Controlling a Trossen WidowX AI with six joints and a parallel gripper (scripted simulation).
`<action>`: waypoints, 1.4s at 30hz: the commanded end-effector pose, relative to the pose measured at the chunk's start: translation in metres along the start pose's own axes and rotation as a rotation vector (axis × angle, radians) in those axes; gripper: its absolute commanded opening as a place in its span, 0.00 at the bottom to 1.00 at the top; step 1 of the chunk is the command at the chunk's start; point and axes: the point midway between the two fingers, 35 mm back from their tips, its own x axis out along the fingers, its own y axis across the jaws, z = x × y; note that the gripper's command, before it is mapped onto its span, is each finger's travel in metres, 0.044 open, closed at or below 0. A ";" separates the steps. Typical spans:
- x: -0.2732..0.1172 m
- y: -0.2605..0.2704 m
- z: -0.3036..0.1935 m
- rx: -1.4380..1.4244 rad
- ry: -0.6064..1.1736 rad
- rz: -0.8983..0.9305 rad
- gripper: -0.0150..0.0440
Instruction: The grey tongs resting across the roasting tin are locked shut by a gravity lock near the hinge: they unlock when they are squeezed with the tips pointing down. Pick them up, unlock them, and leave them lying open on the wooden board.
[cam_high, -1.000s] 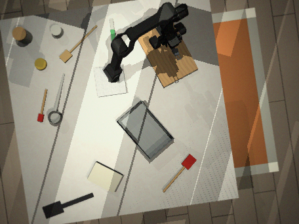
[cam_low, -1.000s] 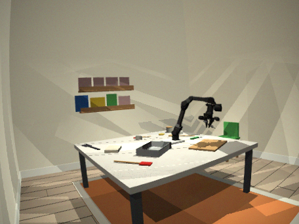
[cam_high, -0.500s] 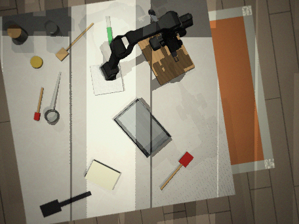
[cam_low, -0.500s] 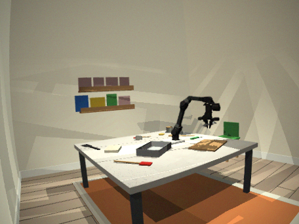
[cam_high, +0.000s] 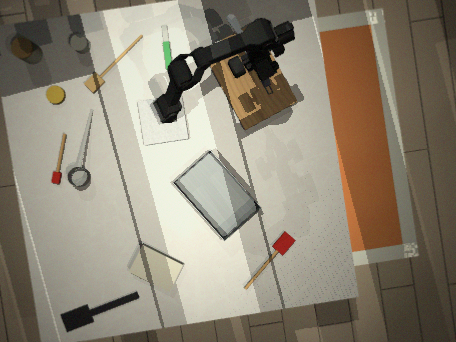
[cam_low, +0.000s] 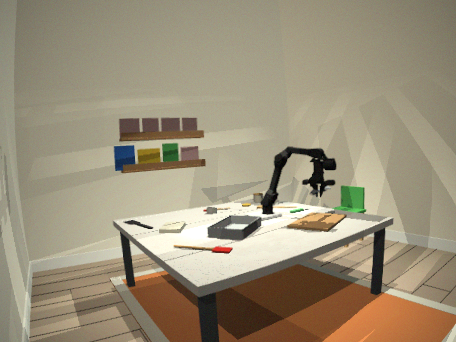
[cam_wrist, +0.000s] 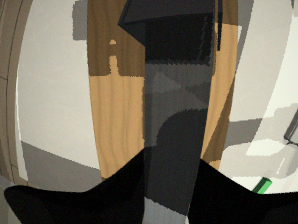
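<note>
From the top, the arm (cam_high: 210, 55) reached from its base on a white mat (cam_high: 163, 126) out over the board (cam_high: 255, 92), which lay on the table (cam_high: 100, 220) near its far edge. The gripper (cam_high: 267, 75) hung above the board's middle, and the arm hid most of what it carried. The tin (cam_high: 216, 194) sat well apart from the board, nearer the table's centre, with nothing across it. A red spatula (cam_high: 272, 255) lay beyond the tin, a black spatula (cam_high: 97, 311) near a corner.

From the exterior, the gripper (cam_low: 318, 186) stood high over the board (cam_low: 316, 220), pointing down, clear of the wood. The tin (cam_low: 235, 227) sat mid-table, and a green chair (cam_low: 352, 199) stood beyond the table, behind the board.

At the wrist, the gripper (cam_wrist: 166, 183) was clenched on the tongs (cam_wrist: 174, 106): the grey arms ran from between the dark fingers out to a wide dark end at the top of the frame. Whether the tongs were spread or still locked could not be told. The board (cam_wrist: 116, 103) lay beneath them, its length running along the tongs, partly in shadow. A bit of green (cam_wrist: 265, 185) showed at the right edge.
</note>
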 end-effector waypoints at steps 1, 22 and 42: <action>0.006 0.001 -0.001 -0.005 0.007 0.004 0.00; 0.040 0.004 -0.001 -0.005 0.007 0.005 0.00; 0.073 0.003 -0.001 -0.005 0.007 0.004 0.00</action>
